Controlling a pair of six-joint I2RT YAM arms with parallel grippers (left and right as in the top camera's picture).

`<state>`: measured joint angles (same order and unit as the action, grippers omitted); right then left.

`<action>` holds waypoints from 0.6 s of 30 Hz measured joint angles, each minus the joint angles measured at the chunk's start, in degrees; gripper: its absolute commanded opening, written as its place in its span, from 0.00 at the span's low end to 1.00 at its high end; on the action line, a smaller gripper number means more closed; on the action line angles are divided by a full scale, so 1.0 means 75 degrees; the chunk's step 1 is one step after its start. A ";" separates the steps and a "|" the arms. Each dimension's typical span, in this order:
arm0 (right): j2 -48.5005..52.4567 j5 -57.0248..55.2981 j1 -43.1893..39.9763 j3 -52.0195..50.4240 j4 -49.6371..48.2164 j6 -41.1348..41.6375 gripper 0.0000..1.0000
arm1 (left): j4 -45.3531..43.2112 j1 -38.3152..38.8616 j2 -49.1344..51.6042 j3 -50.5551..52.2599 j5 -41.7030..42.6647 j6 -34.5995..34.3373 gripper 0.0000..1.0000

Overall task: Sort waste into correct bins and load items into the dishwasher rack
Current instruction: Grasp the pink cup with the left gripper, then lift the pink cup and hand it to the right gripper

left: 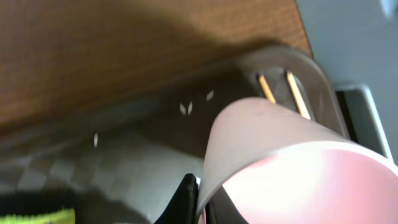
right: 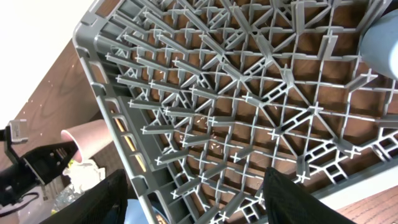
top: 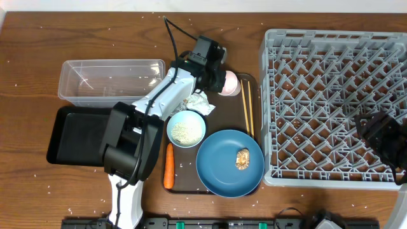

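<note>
My left gripper (top: 217, 71) is shut on the rim of the small pink cup (top: 230, 82), one finger inside and one outside (left: 198, 186). The cup (left: 292, 162) is tilted over the far end of the brown serving tray. The chopsticks (top: 247, 108) lie beside it. The wrapper (top: 197, 102), the pale-blue bowl (top: 186, 128) with rice, the carrot (top: 168, 166) and the blue plate (top: 219, 168) with the brown lump (top: 242, 159) are on the tray. My right gripper (top: 380, 133) is open and empty over the grey rack (top: 318, 70). A light-blue cup (right: 382, 43) stands in the rack.
The clear tub (top: 111, 79) and the black tray (top: 76, 137) lie left of the brown serving tray (top: 184, 181). A yellow-green packet (left: 37, 216) shows at the edge of the left wrist view. Rice grains are scattered over the wooden table.
</note>
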<state>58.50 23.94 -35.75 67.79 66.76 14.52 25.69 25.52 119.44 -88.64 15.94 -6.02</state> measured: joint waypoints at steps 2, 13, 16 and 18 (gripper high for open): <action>0.0000 -0.0003 0.0000 0.0000 0.0000 -0.0047 0.63 | 0.0367 -0.0026 -0.0175 0.0017 0.0052 0.0003 0.06; 0.0000 0.2594 0.0131 0.0000 0.0020 -0.2296 0.68 | 0.1096 -0.0930 -0.2736 0.0058 0.2981 0.0003 0.06; 0.0000 0.3870 0.0259 0.0000 -0.0184 -0.2757 0.69 | 0.1122 -0.1096 -0.3104 0.0058 0.4269 0.0003 0.06; 0.0000 0.4634 0.0388 -0.0003 -0.0396 -0.2932 0.70 | 0.1122 -0.1090 -0.3212 0.0058 0.4954 0.0003 0.06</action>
<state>58.50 58.70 -32.84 67.77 63.79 -7.46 34.11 17.34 95.35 -88.20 53.10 -6.00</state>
